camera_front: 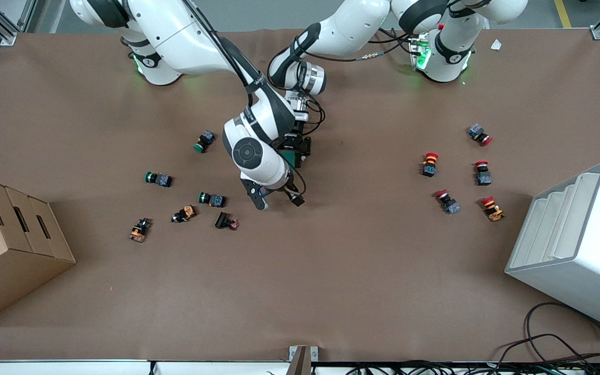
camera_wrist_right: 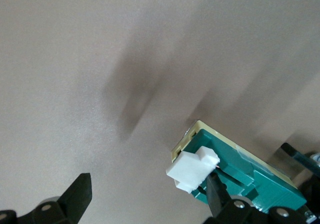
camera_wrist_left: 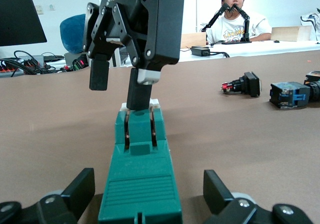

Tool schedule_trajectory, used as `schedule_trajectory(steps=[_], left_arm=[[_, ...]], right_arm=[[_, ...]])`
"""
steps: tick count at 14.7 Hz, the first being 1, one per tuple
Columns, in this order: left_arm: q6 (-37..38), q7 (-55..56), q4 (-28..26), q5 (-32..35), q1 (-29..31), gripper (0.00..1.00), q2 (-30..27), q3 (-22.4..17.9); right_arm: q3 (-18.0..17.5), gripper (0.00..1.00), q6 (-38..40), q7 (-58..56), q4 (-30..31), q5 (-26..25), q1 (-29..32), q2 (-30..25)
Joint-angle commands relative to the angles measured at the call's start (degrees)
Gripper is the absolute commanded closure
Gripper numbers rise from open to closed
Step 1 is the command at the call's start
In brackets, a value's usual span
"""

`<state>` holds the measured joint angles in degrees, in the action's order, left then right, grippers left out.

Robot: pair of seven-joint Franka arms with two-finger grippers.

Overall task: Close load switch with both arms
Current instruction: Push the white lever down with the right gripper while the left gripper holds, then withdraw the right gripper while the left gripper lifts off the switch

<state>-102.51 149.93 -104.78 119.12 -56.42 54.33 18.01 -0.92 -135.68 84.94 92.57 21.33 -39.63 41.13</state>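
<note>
The load switch (camera_front: pixel 294 158) is a dark green oblong block lying on the brown table mid-way between the arms. In the left wrist view the switch (camera_wrist_left: pixel 142 184) lies between the spread fingers (camera_wrist_left: pixel 82 189) of my left gripper (camera_wrist_left: pixel 149 184), with a gap on each side. My left gripper (camera_front: pixel 295 146) is low over the switch. My right gripper (camera_front: pixel 288 185) is open at the switch's end nearer the front camera. One of its fingers (camera_wrist_left: pixel 140 89) rests on the white lever (camera_wrist_right: pixel 192 169). In the right wrist view the right gripper (camera_wrist_right: pixel 148 194) is open beside the switch (camera_wrist_right: pixel 250 184).
Several green-capped and orange push buttons (camera_front: pixel 211 199) lie toward the right arm's end, red-capped ones (camera_front: pixel 430 164) toward the left arm's end. A cardboard box (camera_front: pixel 8 245) and a white rack (camera_front: pixel 576 245) stand at the table's two ends.
</note>
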Motion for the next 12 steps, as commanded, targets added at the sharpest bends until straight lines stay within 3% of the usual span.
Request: schedule_trajectory(steps=[1, 12], left_arm=[[-1.20, -0.34, 2.12, 0.49, 0.35, 0.03, 2.36, -0.70], [-1.20, -0.07, 2.30, 0.50, 0.52, 0.03, 1.84, -0.61]], right_arm=[[1.27, 0.00, -2.06, -2.58, -6.16, -1.91, 3.77, 4.31], [1.00, 0.00, 19.03, -5.38, -18.20, -1.99, 9.56, 5.90]])
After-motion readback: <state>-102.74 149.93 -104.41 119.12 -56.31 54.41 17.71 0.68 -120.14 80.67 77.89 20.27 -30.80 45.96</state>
